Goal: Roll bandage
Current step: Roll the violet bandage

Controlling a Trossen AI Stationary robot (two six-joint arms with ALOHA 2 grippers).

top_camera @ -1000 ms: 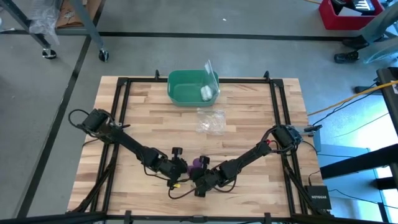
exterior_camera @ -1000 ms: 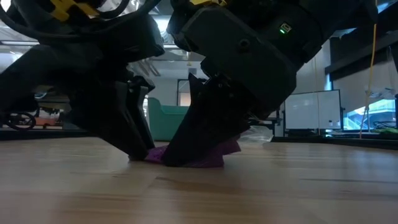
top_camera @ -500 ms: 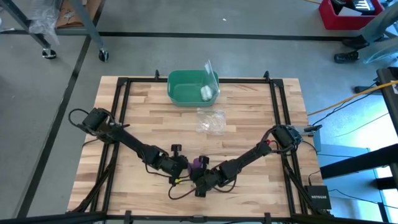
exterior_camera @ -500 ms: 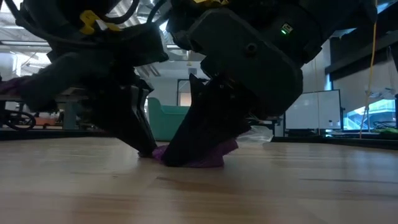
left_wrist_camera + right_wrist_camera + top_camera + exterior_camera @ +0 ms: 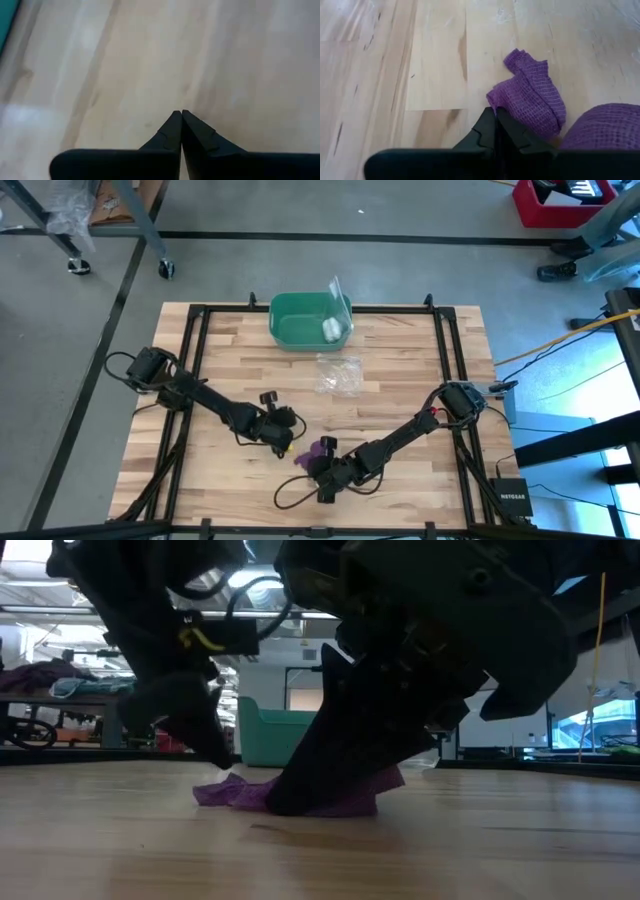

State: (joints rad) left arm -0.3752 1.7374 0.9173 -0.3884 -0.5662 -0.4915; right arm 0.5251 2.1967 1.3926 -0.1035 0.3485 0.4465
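Note:
The purple bandage [image 5: 321, 448] lies on the wooden table near its front edge. It is a crumpled loose end [image 5: 530, 92] beside a rolled part [image 5: 605, 127]. In the low view a thin tail [image 5: 215, 793] lies flat on the table. My right gripper [image 5: 495, 110] is shut, its tips down at the bandage's near edge [image 5: 322, 464]. My left gripper [image 5: 181, 113] is shut with nothing between its fingers. It hangs over bare wood just left of the bandage [image 5: 288, 443], clear of the tail [image 5: 222, 755]. My right gripper's shut fingertips [image 5: 489, 116] meet the near edge of the bandage's loose end [image 5: 496, 100], slanting down from the table's near right. In the low view the fingers [image 5: 300, 780] come down onto the cloth, which lies on the table. I cannot tell whether a layer is caught between them.
A green bin [image 5: 296, 322] stands at the table's far middle with a small white roll [image 5: 330, 330] inside. A clear plastic bag [image 5: 338, 375] lies just in front of it. A black frame [image 5: 200, 320] runs along the table's edges.
My left gripper has drawn back from the bandage toward the table's left and far side, risen a little and rolled. The bandage's loose tail now lies stretched out on the table toward the left. My right gripper has stayed at the bandage.

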